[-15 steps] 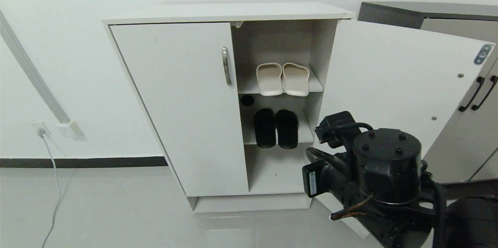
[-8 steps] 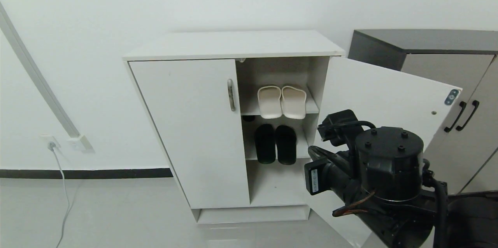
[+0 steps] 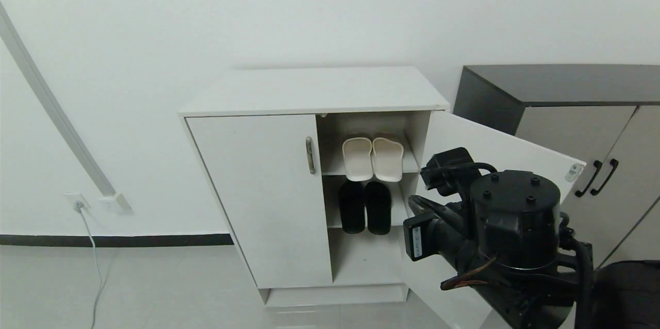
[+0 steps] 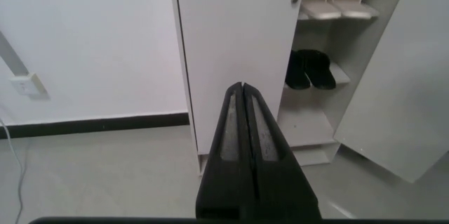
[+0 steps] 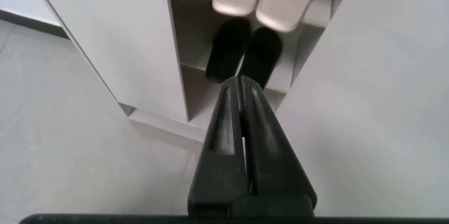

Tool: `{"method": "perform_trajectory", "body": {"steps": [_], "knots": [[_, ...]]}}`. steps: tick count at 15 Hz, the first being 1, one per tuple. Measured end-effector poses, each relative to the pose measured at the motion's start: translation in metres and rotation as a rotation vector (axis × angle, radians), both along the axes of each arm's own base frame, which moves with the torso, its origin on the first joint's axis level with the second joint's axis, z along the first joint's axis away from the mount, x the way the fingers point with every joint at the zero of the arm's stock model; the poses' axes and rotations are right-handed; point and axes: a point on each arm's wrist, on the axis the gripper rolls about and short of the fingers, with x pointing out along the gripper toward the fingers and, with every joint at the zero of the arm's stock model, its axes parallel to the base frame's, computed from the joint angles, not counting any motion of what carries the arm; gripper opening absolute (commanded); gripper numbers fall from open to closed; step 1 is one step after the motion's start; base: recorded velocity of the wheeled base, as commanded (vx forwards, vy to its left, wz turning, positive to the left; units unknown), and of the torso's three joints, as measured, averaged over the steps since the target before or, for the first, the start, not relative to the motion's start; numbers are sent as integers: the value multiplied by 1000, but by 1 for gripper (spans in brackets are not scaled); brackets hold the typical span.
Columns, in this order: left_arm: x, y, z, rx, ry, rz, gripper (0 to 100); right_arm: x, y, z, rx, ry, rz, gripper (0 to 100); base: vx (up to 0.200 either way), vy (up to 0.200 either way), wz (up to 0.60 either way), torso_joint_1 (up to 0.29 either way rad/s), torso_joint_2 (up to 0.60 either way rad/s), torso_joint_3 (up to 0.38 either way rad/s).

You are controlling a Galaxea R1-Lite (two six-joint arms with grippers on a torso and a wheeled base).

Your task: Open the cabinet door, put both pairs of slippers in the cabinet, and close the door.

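Against a white wall, a white cabinet [image 3: 309, 89] was shown with its right door [image 3: 495, 153] swung wide and both pairs of slippers stored inside.

Most of the task was judged done: the door was open, the cream slippers [image 3: 372, 159] were set side by side on the upper shelf, and the black slippers [image 3: 364, 207] on the shelf below. Only the closing of the door was judged left. The left gripper [image 4: 242, 87] and right gripper [image 5: 240, 80] were held back from the cabinet, each with jaws pressed together and nothing gripped; the right one was pointed toward the open compartment.
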Motion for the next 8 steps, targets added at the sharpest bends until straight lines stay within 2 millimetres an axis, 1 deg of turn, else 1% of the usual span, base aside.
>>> {"method": "perform_trajectory", "body": {"steps": [3,8], "knots": [[0,0,0,0,0,0,0,0,0,-1,-3,2,0,0,0,0,0,186,-504,-307],[0,0,0,0,0,0,0,0,0,-3,-8,7,-1,0,0,0,0,219,-535,-322]]}}
